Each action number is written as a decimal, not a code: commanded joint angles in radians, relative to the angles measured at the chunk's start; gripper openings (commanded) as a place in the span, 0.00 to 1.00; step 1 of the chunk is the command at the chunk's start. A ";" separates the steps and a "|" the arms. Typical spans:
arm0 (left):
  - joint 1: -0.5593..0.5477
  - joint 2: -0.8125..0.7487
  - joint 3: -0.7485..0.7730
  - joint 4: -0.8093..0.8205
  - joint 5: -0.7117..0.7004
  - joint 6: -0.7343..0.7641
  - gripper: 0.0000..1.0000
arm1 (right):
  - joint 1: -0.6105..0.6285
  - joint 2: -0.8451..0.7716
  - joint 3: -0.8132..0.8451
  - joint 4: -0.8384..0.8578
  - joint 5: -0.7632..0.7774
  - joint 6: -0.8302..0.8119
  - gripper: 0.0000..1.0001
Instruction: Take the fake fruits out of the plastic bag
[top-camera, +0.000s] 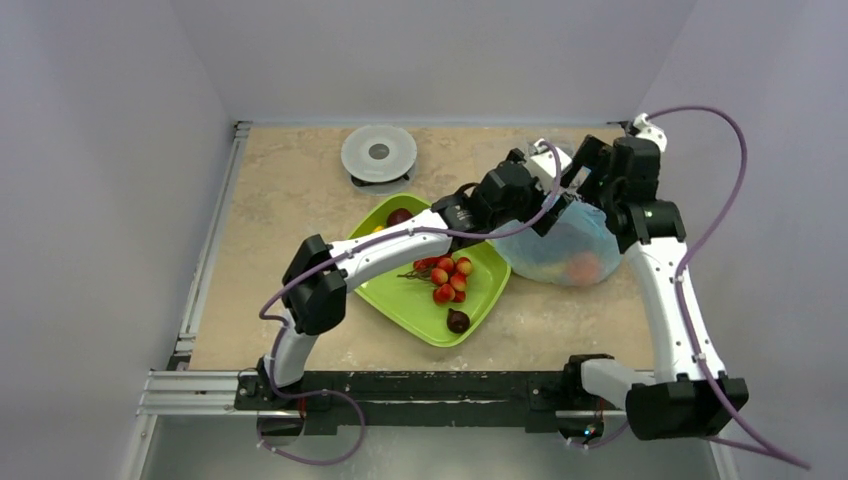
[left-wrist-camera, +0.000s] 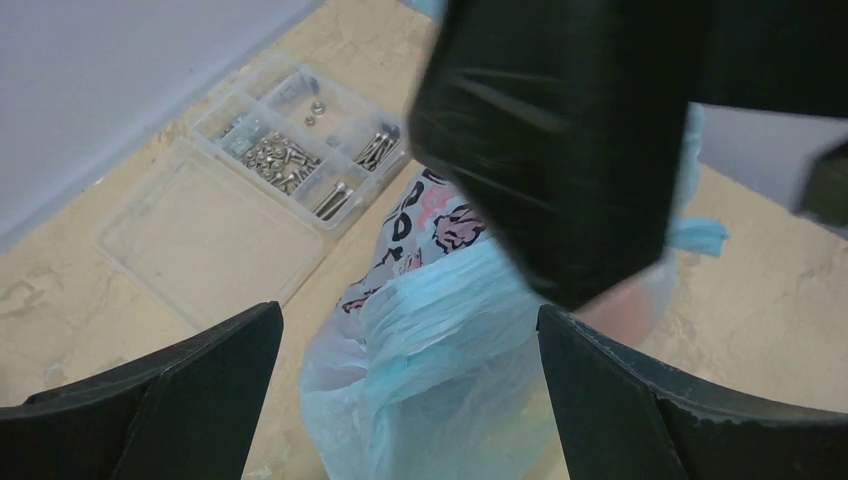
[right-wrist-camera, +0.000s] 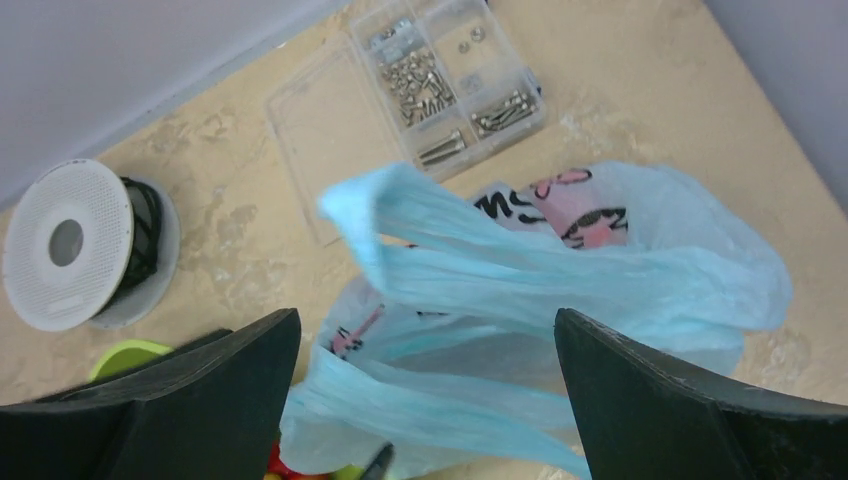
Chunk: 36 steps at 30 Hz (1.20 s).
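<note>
The light-blue plastic bag (top-camera: 560, 250) sits on the table right of the green tray (top-camera: 490, 300). An orange fruit (top-camera: 583, 268) shows through its side. My left gripper (top-camera: 535, 205) hovers open over the bag's left top; in the left wrist view (left-wrist-camera: 410, 400) the bag (left-wrist-camera: 440, 380) lies between the spread fingers, not gripped. My right gripper (top-camera: 578, 185) is open above the bag's mouth, and in the right wrist view (right-wrist-camera: 428, 400) a handle loop (right-wrist-camera: 400, 210) stands up ahead. On the tray lie a dark red fruit (top-camera: 399, 216) and a dark purple-brown fruit (top-camera: 458, 320).
A cluster of small red berries (top-camera: 445, 278) lies mid-tray. A clear parts box (right-wrist-camera: 440, 90) with screws sits behind the bag near the back wall. A white spool (top-camera: 379, 153) stands at the back centre. The right gripper's black body (left-wrist-camera: 570, 130) fills the left wrist view's top.
</note>
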 joint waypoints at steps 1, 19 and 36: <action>-0.023 0.014 0.036 -0.032 -0.065 0.148 1.00 | 0.097 0.098 0.159 -0.039 0.315 -0.137 0.99; -0.271 0.036 -0.225 0.674 -0.358 0.793 1.00 | 0.114 0.138 0.219 -0.038 0.379 -0.093 0.00; -0.258 0.252 0.103 0.520 -0.305 0.833 0.75 | 0.112 0.100 0.251 -0.089 0.248 -0.022 0.00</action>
